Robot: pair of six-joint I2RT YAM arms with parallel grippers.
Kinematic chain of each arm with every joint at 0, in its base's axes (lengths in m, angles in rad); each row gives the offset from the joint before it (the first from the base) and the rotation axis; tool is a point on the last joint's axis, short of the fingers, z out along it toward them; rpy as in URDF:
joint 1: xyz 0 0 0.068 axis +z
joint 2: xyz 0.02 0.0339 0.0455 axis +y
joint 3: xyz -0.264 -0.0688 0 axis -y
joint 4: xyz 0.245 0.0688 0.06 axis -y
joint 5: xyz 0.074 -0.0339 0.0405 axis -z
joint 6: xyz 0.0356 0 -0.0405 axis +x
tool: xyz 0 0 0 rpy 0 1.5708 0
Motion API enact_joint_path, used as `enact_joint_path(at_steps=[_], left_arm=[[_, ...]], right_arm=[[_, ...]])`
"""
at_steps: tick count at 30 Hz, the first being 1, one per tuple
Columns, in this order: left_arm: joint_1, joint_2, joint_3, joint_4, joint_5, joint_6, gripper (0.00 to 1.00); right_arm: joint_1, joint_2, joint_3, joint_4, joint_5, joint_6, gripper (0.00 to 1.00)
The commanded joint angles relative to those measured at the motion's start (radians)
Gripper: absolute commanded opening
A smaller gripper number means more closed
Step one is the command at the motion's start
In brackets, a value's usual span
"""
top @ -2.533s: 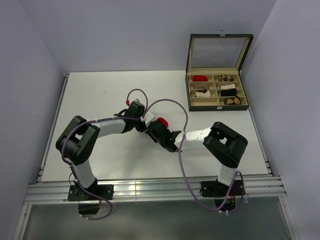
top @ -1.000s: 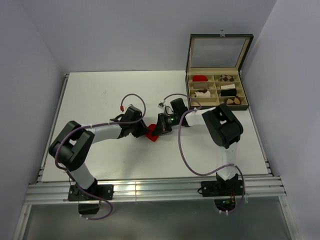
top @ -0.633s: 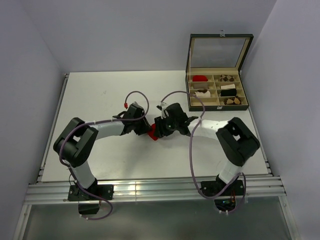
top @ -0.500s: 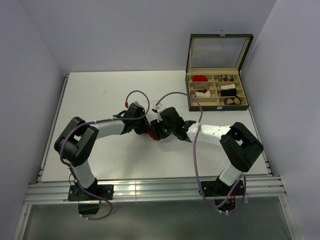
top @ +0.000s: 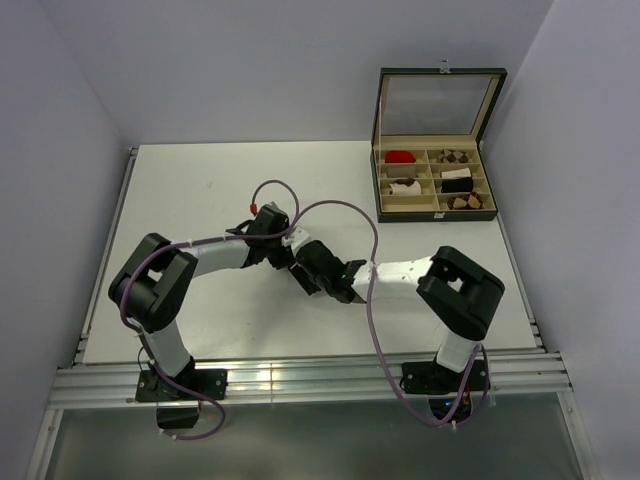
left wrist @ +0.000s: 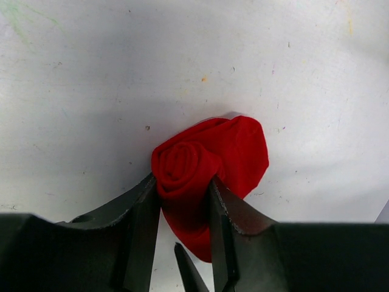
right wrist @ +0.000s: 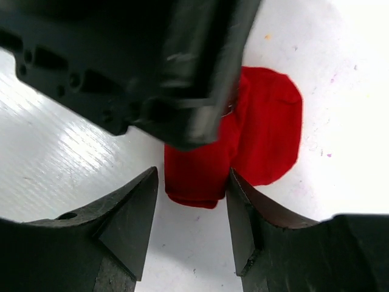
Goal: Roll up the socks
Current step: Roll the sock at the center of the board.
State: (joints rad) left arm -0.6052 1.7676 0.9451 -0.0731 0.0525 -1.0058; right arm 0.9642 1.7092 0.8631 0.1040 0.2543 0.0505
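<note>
The red sock lies on the white table, rolled into a tight coil at one end with a flat flap spread beside it. My left gripper is shut on the coil, one finger pressed against each side. My right gripper stands open around the roll's other end, with a gap on its left side. In the top view both grippers meet mid-table, left gripper and right gripper, and they hide the sock there.
An open box with a raised lid stands at the back right. Its compartments hold several rolled bundles, among them a red one and a cream-and-brown one. The left gripper's body looms close over the right wrist view.
My right gripper has opened and let go of the red sock, and it is still at mid-table. The left gripper kept its hold.
</note>
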Motion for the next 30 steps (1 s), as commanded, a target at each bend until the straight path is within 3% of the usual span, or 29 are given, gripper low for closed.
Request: enact_joint_path(at_steps=[1,5,8,9,12,14,21,30], left_arm=[[-0.001,0.046,-0.003,-0.099,-0.020,0.045,0.40],[-0.002,0.047,-0.002,-0.096,-0.011,0.042,0.41],[-0.002,0.038,-0.003,-0.093,-0.011,0.041,0.43],[-0.002,0.035,-0.005,-0.093,-0.016,0.042,0.44],[-0.002,0.010,-0.005,-0.091,-0.023,0.039,0.51],[-0.002,-0.003,-0.005,-0.091,-0.029,0.036,0.55],[0.007,-0.083,-0.019,-0.083,-0.048,0.018,0.62],[0.021,-0.137,-0.055,-0.062,-0.083,-0.022,0.68]], right_arm=[[0.034,0.041,0.037,0.052,0.076,-0.057,0.55],[0.051,0.087,0.045,0.062,0.095,-0.075,0.48],[0.048,0.102,0.037,0.060,0.088,-0.070,0.27],[0.048,0.101,0.034,0.057,0.082,-0.063,0.14],[0.027,0.057,0.013,0.046,0.014,-0.052,0.00],[-0.008,0.037,0.007,0.022,-0.044,-0.022,0.00],[-0.163,-0.016,-0.004,-0.026,-0.457,0.064,0.00],[-0.331,0.125,0.072,-0.087,-0.826,0.163,0.00]])
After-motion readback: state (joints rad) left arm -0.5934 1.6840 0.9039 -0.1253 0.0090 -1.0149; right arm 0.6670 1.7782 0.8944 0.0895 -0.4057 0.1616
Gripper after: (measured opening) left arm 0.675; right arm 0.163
